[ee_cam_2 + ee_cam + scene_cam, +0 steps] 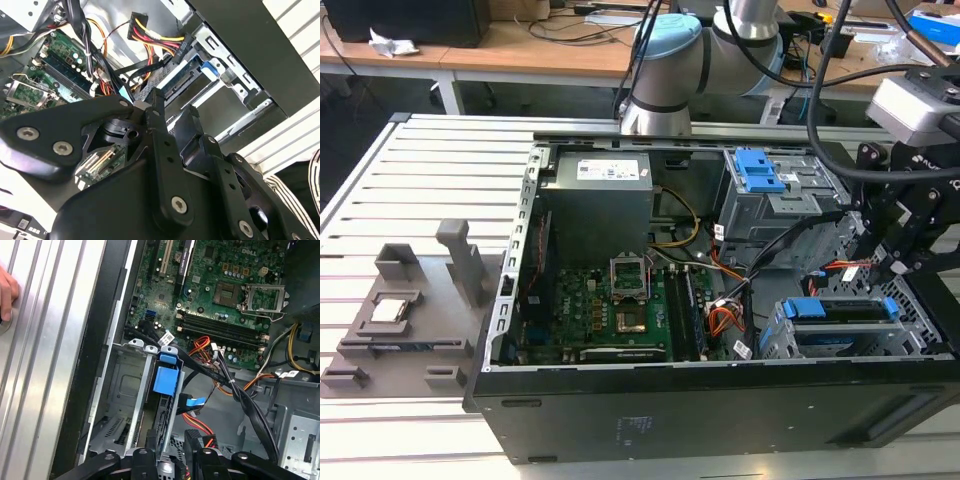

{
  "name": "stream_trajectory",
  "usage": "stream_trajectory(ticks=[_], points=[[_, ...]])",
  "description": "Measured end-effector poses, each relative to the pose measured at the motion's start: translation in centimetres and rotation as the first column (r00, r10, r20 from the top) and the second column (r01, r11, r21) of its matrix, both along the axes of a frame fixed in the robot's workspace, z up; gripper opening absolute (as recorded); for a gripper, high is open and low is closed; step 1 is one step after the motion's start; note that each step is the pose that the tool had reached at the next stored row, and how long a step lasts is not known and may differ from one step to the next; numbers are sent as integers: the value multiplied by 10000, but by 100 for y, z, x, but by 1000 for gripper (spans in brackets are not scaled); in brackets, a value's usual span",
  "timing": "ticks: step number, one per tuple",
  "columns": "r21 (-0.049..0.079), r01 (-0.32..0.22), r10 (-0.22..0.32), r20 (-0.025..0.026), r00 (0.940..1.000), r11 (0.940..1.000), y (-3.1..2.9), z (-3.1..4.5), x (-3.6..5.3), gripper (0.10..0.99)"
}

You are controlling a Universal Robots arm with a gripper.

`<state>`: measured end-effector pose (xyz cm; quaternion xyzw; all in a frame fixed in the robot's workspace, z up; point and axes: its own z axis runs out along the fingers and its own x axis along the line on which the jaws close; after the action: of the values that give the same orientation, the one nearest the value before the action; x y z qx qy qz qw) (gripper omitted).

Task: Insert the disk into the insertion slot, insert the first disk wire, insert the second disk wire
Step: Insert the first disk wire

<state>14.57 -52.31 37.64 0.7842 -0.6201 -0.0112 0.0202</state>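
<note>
- Hovering over the open computer case (670,410), near its edge at the exterior view's right, the gripper (895,265) (172,107) has its fingers apart with nothing between them.
- The disk (850,310), fitted with blue side rails, sits inside the insertion slot (785,345) at the case's near corner on that side, just below the gripper.
- A power plug (150,32) with red, yellow and black wires hangs near the disk's connector end.
- A blue-ended cable (195,401) lies loose beside the slot.
- A person's hand (6,290) rests on the slatted table (380,180).

Ribbed metal table (390,190); behind it wooden desks (520,55) strewn with cables (565,28); floor (360,110) seemingly dark.
</note>
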Motion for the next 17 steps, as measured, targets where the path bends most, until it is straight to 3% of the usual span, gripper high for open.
stream_trajectory(ticks=[5, 8, 17], points=[[-19, -3, 3, 0, 10000, 10000, 102, 0, 43, 361], [-25, -10, 10, -4, 10000, 10000, 131, -2, 87, 361], [-114, -34, 34, -39, 10000, 9999, 140, -80, 199, 361]])
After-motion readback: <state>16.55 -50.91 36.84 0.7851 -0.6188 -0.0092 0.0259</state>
